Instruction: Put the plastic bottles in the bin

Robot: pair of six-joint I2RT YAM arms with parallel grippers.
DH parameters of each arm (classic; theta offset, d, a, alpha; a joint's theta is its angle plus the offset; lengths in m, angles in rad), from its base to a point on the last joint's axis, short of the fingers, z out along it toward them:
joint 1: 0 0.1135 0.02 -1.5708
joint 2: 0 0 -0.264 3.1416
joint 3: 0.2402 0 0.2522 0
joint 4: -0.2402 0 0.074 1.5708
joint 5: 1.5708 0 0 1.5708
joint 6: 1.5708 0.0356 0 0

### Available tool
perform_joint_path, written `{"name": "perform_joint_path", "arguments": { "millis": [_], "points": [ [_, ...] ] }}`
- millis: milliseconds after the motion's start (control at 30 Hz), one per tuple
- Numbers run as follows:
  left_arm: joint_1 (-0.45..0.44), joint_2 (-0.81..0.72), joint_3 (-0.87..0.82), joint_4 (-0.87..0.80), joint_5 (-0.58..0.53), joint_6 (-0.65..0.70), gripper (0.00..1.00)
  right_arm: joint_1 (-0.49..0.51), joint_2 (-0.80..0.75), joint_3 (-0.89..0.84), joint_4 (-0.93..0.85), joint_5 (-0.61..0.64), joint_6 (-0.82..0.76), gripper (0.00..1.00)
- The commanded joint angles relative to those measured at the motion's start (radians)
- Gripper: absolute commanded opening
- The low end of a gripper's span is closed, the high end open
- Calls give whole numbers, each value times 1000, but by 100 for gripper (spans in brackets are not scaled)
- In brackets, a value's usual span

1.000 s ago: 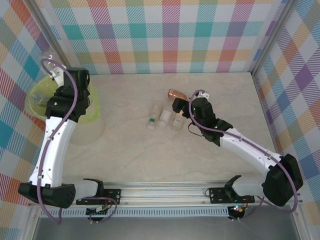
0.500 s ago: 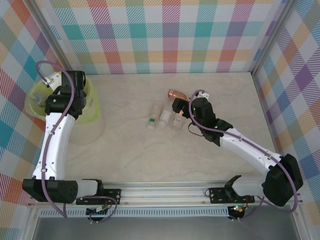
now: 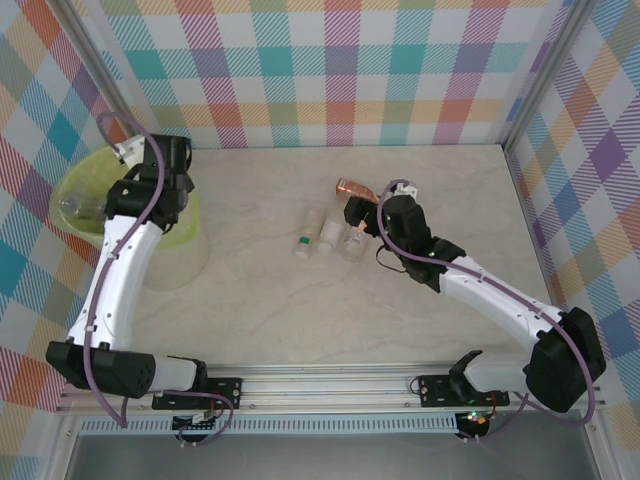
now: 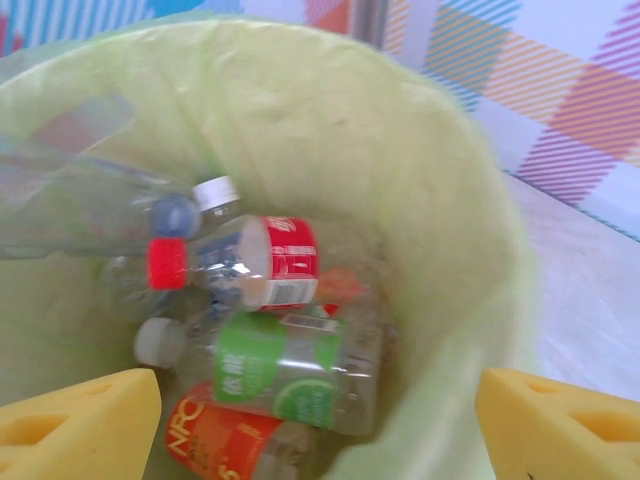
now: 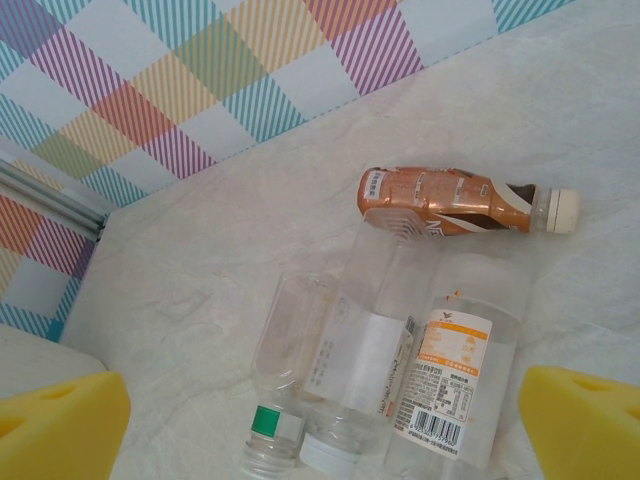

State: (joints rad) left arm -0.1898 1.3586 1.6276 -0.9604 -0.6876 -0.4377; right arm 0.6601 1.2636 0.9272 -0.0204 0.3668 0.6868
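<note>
The bin (image 3: 72, 178), lined with a light yellow-green bag, stands at the far left. My left gripper (image 3: 170, 172) hangs open over its right side with nothing between the yellow fingertips (image 4: 75, 420). Inside the bin (image 4: 420, 150) lie several plastic bottles: a red-labelled one (image 4: 282, 262), a green-labelled one (image 4: 272, 375), an orange-labelled one (image 4: 215, 445) and a blurred clear one (image 4: 80, 205). At mid-table, three clear bottles (image 3: 330, 235) lie side by side, with a brown bottle (image 3: 352, 188) behind them. My right gripper (image 3: 375, 228) is open just right of them, above the orange-labelled clear bottle (image 5: 450, 370).
Checked walls close the table at the back and both sides, and a metal post (image 3: 535, 95) stands at the right back corner. The rail (image 3: 330, 385) with both arm bases runs along the near edge. Bare tabletop (image 3: 250, 290) lies between bin and bottles.
My left gripper went from shut to open and shifted slightly right over the bin; a clear bottle now lies inside. The right arm and the table bottles have not moved.
</note>
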Motion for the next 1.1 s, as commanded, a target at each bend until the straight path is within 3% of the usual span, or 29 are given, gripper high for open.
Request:
{"name": "perform_joint_path", "arguments": {
  "millis": [0,200,400,533,633,1067],
  "points": [
    [-94,57,88,-15,-53,35,81,-7,14,25,11,-10,-19,100],
    [-280,124,129,78,75,75,79,-7,27,32,11,-14,-29,100],
    [-391,141,51,247,231,109,77,-15,47,28,-18,-4,-53,100],
    [-401,92,-113,433,507,143,78,-29,69,26,-70,1,-56,100],
    [-401,44,-214,529,630,130,80,-40,95,20,-122,3,-50,100],
    [-342,-30,-379,740,951,-17,82,-53,363,91,-164,-116,8,98]
  ]
}}
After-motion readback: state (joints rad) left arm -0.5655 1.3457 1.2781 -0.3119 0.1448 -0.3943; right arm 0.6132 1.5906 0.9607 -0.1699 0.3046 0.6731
